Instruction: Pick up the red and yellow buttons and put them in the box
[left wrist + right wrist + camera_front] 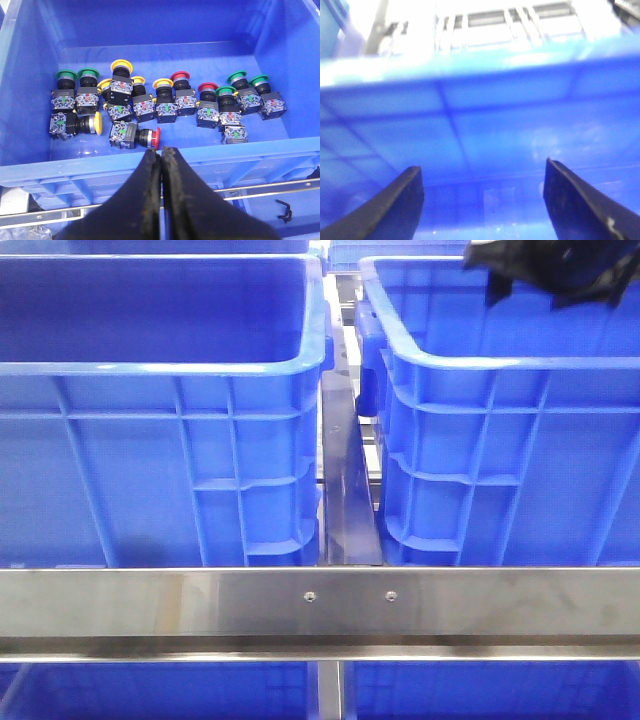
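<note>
In the left wrist view a blue box (75, 161) holds several push-buttons on black switch bodies. A red button (156, 138) lies on its side near the close wall, and a yellow button (98, 123) lies on its side beside it. More red caps (180, 76) and yellow caps (121, 65) stand upright in a row. My left gripper (161, 152) is shut and empty, just above the box's near rim, close to the lying red button. My right gripper (482, 180) is open and empty inside a blurred blue box (470, 130).
Green-capped buttons (65, 75) stand at both ends of the row. In the front view two large blue crates, left (160, 370) and right (500, 370), stand side by side behind a steel rail (320, 605). A black arm part (555, 270) hangs over the right crate.
</note>
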`<state>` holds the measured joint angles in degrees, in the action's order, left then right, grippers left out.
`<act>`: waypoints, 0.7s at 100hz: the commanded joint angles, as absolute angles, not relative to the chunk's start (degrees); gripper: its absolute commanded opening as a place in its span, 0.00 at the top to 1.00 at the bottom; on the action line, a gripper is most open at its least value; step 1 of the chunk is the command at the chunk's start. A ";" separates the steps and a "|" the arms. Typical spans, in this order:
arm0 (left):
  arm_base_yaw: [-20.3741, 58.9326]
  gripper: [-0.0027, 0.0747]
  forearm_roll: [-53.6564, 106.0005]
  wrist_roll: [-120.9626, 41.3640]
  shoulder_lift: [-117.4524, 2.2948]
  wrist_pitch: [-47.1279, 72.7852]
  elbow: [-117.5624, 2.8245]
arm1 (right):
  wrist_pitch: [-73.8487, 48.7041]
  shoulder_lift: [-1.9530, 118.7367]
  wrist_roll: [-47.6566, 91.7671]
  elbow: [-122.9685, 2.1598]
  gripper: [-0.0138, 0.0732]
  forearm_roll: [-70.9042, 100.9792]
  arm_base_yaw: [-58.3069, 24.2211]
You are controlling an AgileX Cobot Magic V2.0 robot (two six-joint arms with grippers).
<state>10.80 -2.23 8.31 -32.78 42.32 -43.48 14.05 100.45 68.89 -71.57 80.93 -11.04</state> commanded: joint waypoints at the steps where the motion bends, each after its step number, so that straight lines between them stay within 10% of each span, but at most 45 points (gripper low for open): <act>1: 10.46 0.99 -2.19 8.79 -32.89 38.50 -45.05 | 14.50 93.43 70.57 -70.63 0.23 80.02 -11.02; 70: 10.46 0.99 -2.19 8.79 -32.89 38.50 -45.05 | 3.95 54.86 71.55 -44.67 0.23 80.02 -11.02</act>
<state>10.80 -2.23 8.31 -32.78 42.32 -43.48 4.90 60.43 70.73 -45.74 80.93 -11.04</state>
